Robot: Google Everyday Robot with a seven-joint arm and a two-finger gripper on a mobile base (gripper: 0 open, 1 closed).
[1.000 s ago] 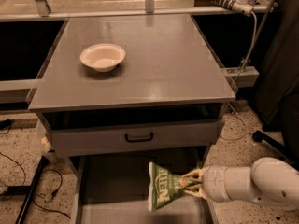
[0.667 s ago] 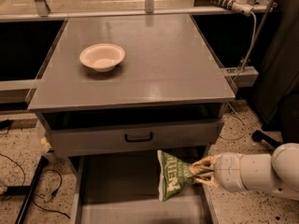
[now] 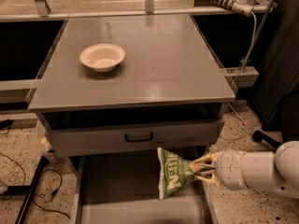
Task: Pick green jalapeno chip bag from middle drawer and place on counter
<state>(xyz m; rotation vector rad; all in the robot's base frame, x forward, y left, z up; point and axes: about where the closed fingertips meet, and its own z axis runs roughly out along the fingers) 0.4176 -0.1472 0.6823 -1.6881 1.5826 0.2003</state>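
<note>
The green jalapeno chip bag (image 3: 174, 172) is held above the right side of the open middle drawer (image 3: 117, 185), its top near the grey drawer front above. My gripper (image 3: 200, 168) comes in from the right on a white arm and is shut on the bag's right edge. The grey counter (image 3: 163, 64) lies above the drawers, its front edge higher than the bag.
A white bowl (image 3: 102, 57) sits on the counter's left half. The upper drawer front with a black handle (image 3: 138, 137) stands slightly pulled out just above the bag. A cable and power strip (image 3: 229, 1) run at the back right. Speckled floor lies on both sides.
The bag, held in my gripper, has risen and moved a little to the right, from low over the drawer floor up toward the drawer front.
</note>
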